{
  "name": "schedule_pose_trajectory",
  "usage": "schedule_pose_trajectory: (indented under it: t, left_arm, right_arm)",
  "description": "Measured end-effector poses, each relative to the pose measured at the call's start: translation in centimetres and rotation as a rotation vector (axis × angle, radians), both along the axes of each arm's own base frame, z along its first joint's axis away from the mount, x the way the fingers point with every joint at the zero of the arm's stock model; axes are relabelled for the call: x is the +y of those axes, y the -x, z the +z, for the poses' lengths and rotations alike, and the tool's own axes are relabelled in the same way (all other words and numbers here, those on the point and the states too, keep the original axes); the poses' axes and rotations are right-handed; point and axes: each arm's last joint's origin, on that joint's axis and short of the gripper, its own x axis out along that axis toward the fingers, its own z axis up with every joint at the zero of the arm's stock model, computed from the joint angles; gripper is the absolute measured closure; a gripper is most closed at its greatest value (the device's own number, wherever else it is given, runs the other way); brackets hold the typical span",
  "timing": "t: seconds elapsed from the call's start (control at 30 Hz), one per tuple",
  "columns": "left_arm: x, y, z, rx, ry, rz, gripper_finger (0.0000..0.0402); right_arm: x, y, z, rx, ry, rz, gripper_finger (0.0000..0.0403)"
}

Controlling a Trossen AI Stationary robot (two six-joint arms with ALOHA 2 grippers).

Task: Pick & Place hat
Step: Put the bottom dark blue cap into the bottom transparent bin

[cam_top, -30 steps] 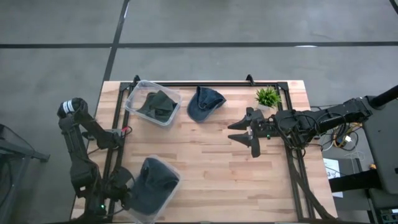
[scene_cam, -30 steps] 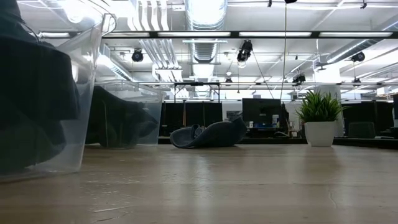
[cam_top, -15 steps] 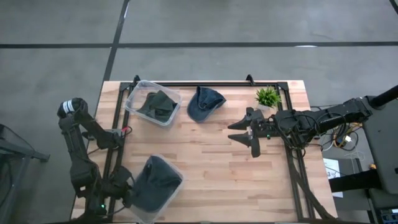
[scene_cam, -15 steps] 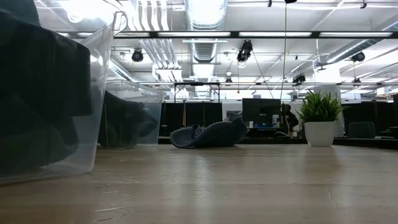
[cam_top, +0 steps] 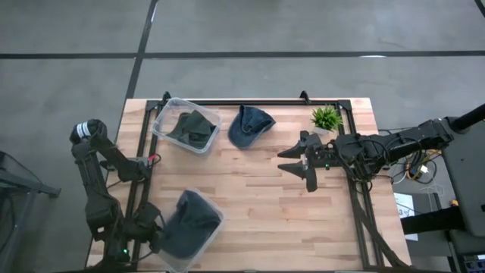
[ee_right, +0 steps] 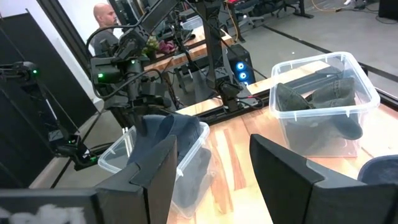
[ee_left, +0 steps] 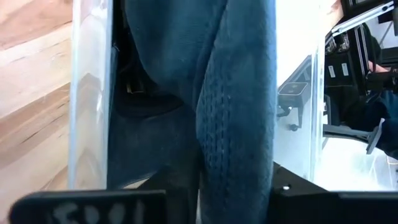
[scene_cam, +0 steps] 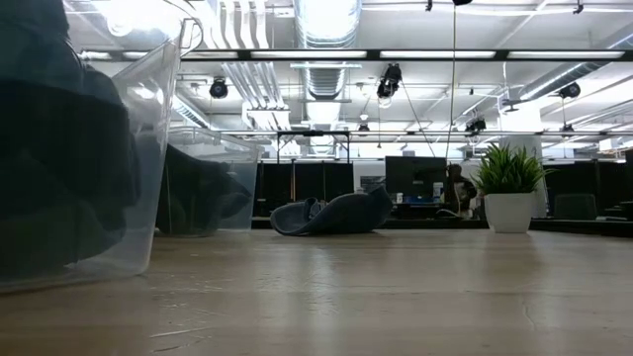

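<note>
A dark blue hat (cam_top: 189,218) sits in a clear bin (cam_top: 218,209) at the table's near left corner. It rises above the bin's rim in the right wrist view (ee_right: 168,134). My left gripper (cam_top: 161,229) is at the bin's left side, with a fold of this hat (ee_left: 236,124) between its fingers. A second, denim blue hat (cam_top: 250,125) lies by its crown on the bare wood at the far middle. My right gripper (cam_top: 290,160) hovers open over the table's right half, with nothing between its fingers (ee_right: 214,155). My left gripper has a raised ribbed fold of the dark blue hat (ee_left: 239,174) between its two fingers (ee_left: 298,199). It comes in slanting downward from the table's left edge. The hat's lower part rests inside the bin, and its upper part stands above the rim.
A second clear bin (cam_top: 161,121) at the far left holds a dark green hat (cam_top: 189,125). A small potted plant (cam_top: 326,117) stands at the far right. Black rails run along the table's left and right sides. The wood in the middle lies bare. A person stands beyond the table (ee_right: 102,15).
The near bin has slid and turned slightly on the table, and the dark blue hat inside it has shifted and settled. My left gripper has tipped a little while staying over the bin.
</note>
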Motion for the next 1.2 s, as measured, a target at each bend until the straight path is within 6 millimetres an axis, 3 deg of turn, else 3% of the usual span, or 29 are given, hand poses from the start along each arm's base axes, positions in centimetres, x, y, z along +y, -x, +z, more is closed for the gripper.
schedule_pose_trajectory:
  t: [0.23, 0.4, 0.63, 0.8, 0.93, 1.2]
  left_arm:
    - [0.0, 0.2, -0.1, 0.068, 0.035, -0.005, 0.0271]
    - [0.0, 0.3, -0.1, 0.102, 0.05, -0.02, 0.0266]
    - [0.7, 0.5, 2.1, 0.047, 0.092, -0.036, 0.0266]
    - [1.6, 0.3, 4.4, -0.116, 0.037, 0.016, 0.0266]
    - [2.3, -0.7, 5.4, -0.247, -0.047, 0.068, 0.0266]
    - [4.0, -4.0, 3.4, -0.065, -0.152, 0.012, 0.0266]
  right_arm:
    - [0.0, 0.0, 0.0, 0.0, 0.0, 0.0, 0.0207]
    - [0.0, 0.0, 0.0, 0.0, 0.0, 0.0, 0.0207]
    - [0.0, 0.0, 0.0, 0.0, 0.0, 0.0, 0.0207]
    - [0.0, 0.0, 0.0, 0.0, -0.003, 0.0, 0.0207]
    - [0.0, 0.0, 0.0, 0.001, -0.003, -0.001, 0.0207]
    - [0.0, 0.0, 0.0, 0.001, -0.002, 0.0, 0.0207]
